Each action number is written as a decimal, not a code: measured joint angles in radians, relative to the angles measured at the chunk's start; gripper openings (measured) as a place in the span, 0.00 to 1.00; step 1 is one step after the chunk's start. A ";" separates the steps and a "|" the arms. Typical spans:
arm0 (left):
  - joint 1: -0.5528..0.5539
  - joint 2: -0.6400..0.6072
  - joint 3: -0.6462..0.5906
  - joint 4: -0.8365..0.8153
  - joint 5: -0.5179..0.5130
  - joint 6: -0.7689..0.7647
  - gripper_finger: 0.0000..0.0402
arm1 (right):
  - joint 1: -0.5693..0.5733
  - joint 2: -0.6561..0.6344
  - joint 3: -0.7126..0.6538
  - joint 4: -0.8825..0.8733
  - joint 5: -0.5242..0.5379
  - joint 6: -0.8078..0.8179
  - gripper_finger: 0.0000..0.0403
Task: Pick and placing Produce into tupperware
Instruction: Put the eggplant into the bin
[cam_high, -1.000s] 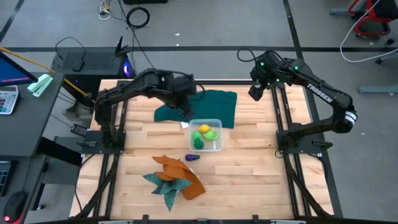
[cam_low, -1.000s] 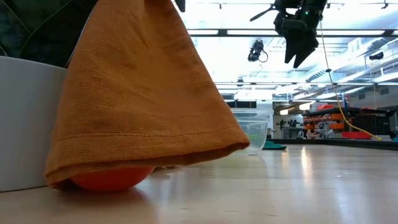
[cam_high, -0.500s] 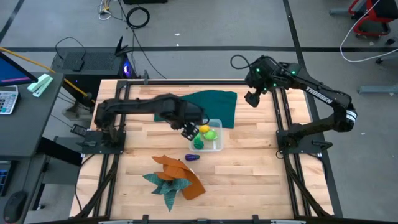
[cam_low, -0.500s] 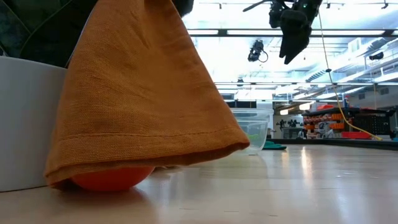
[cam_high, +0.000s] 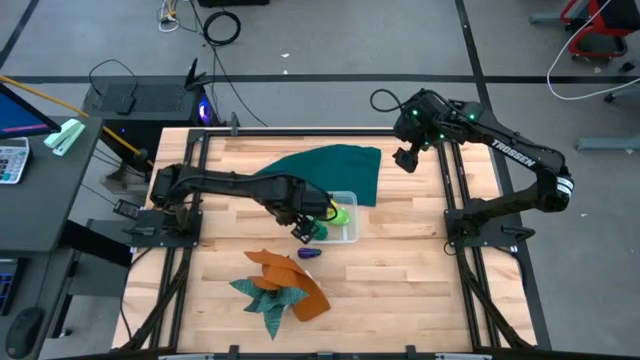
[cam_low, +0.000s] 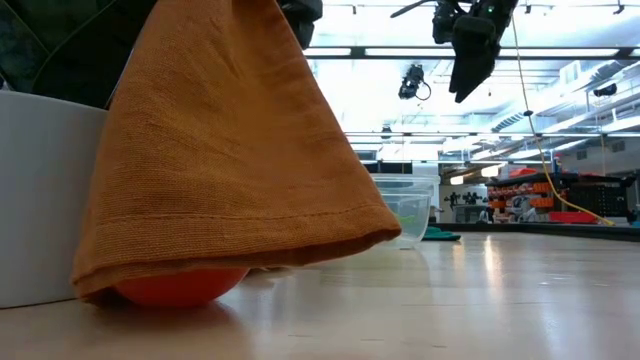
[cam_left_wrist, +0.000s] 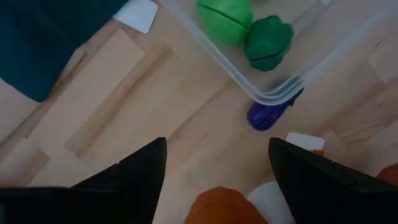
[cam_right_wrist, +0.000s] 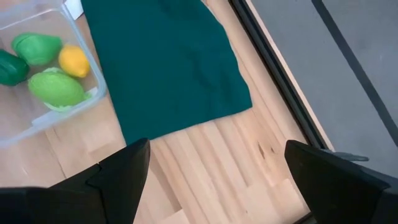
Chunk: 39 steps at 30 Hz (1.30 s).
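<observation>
The clear tupperware (cam_high: 350, 232) stands mid-table and holds a yellow, a light green and two green toys (cam_right_wrist: 56, 87). A purple toy (cam_left_wrist: 266, 116) lies on the wood against the tub's near-left corner (cam_left_wrist: 273, 94). My left gripper (cam_high: 305, 228) hovers open beside the tub's left side, and in its wrist view (cam_left_wrist: 214, 177) the fingers point down at bare wood short of the purple toy. My right gripper (cam_high: 404, 158) waits open, raised over the table's far right, and also shows high up in the low view (cam_low: 470, 55).
A dark green cloth (cam_high: 330, 168) lies spread beyond the tub. An orange cloth and a potted plant with teal leaves are near the near edge. In the low view the orange cloth (cam_low: 220, 150) drapes over a red-orange ball (cam_low: 180, 286), with a white container (cam_low: 40, 200) beside it.
My left gripper has moved from over the dark green cloth's edge toward the near edge, along the tub's left side, and dropped lower. My right gripper shifted a little toward the left and then held still. The toys and the tub stay put.
</observation>
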 joint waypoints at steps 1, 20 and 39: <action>0.004 0.000 0.000 0.000 0.000 0.001 0.71 | 0.000 0.000 0.000 -0.001 0.000 -0.006 0.83; 0.096 -0.019 -0.116 0.035 -0.079 0.205 0.71 | 0.013 0.012 0.000 -0.113 -0.076 0.078 0.83; 0.118 -0.312 -0.556 0.405 -0.004 0.212 0.71 | 0.041 0.011 0.000 -0.026 -0.074 0.194 0.83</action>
